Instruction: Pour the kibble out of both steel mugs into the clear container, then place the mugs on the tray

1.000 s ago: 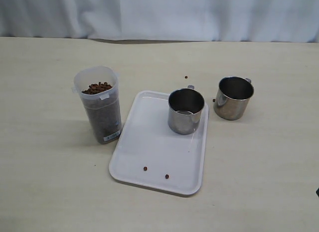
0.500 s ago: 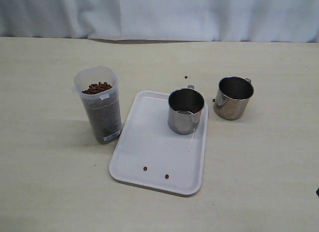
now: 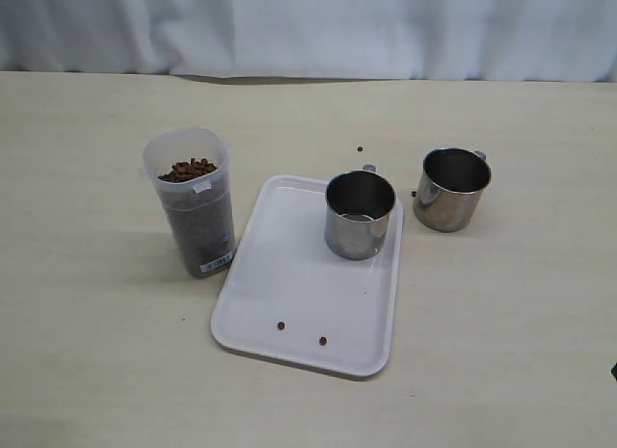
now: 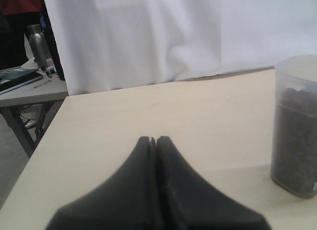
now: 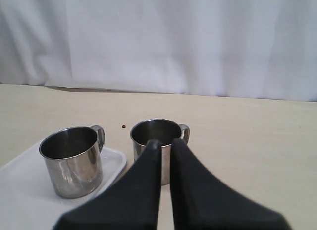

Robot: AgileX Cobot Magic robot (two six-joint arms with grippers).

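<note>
Pouring appears complete, left pincer (image 4: 152,140) and right pincer (image 5: 165,143) closed empty; right must open and carry the outlying mug (image 3: 451,189) to the tray (image 3: 289,303).

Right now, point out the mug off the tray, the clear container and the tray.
mug off the tray (image 3: 445,209), exterior view, outer side wall.
clear container (image 3: 198,226), exterior view, side wall.
tray (image 3: 289,284), exterior view, bare floor.
</note>
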